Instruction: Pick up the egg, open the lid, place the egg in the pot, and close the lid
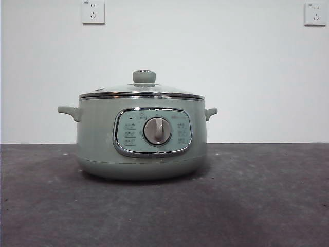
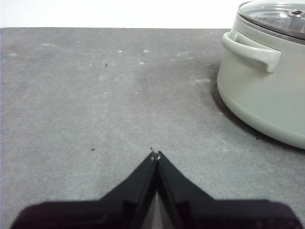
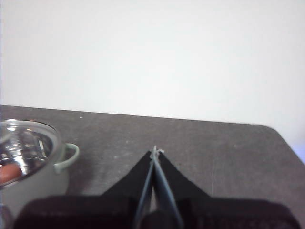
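Observation:
The sage-green pot point(image 1: 97, 144) stands in the middle of the dark table with its dial facing the front view. The glass lid point(image 1: 141, 91) sits shut on the pot, with its green knob point(image 1: 144, 76) on top. In the right wrist view a reddish-brown shape, the egg point(image 3: 7, 174), shows through the lid point(image 3: 26, 143) inside the pot point(image 3: 38, 188). My left gripper point(image 2: 155, 155) is shut and empty, low over the table, apart from the pot point(image 2: 257, 95) and its handle. My right gripper point(image 3: 155, 151) is shut and empty, on the pot's other side. Neither gripper shows in the front view.
The grey table point(image 1: 257, 195) runs to a white wall behind. Two wall sockets point(image 1: 93, 12) point(image 1: 314, 14) sit high on the wall. The table's far edge and a rounded corner point(image 3: 274, 131) show in the right wrist view.

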Controlling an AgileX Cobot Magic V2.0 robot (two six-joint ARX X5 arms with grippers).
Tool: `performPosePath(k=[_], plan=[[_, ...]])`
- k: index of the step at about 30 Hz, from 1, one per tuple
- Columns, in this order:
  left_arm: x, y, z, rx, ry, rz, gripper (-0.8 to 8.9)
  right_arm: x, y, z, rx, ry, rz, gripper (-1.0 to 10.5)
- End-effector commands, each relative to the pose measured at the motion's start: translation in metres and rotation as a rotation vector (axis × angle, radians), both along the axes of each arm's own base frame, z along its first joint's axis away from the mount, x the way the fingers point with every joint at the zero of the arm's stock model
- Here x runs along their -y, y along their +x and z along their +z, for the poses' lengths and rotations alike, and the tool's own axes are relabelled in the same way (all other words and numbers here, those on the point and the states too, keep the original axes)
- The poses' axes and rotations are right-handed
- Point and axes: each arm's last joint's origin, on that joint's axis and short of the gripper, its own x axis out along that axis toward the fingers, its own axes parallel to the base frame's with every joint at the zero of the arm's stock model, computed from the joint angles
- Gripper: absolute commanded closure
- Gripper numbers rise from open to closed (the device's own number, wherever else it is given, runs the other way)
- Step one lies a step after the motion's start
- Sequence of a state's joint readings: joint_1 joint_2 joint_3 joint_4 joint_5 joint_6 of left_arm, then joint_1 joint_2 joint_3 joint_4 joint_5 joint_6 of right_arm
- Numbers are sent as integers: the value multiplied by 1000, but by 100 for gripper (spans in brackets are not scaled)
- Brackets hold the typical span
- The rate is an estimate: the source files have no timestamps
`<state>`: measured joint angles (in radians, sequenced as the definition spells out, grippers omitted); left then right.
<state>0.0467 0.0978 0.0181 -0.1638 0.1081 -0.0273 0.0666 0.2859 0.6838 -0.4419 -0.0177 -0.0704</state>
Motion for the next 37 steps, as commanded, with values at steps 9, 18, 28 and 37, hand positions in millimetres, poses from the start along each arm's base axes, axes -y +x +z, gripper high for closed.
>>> performPosePath(k=[9, 18, 28, 37], plan=[[0, 0, -3, -8, -6, 1, 817, 0, 23, -121, -41, 69, -20, 946], [0, 0, -3, -8, -6, 1, 817, 0, 29, -168, -119, 67, -23, 946], [0, 0, -3, -9, -6, 1, 817, -1, 30, -173, -135, 74, -23, 946], [0, 0, -3, -9, -6, 1, 817, -1, 30, -174, -136, 73, -23, 946]])
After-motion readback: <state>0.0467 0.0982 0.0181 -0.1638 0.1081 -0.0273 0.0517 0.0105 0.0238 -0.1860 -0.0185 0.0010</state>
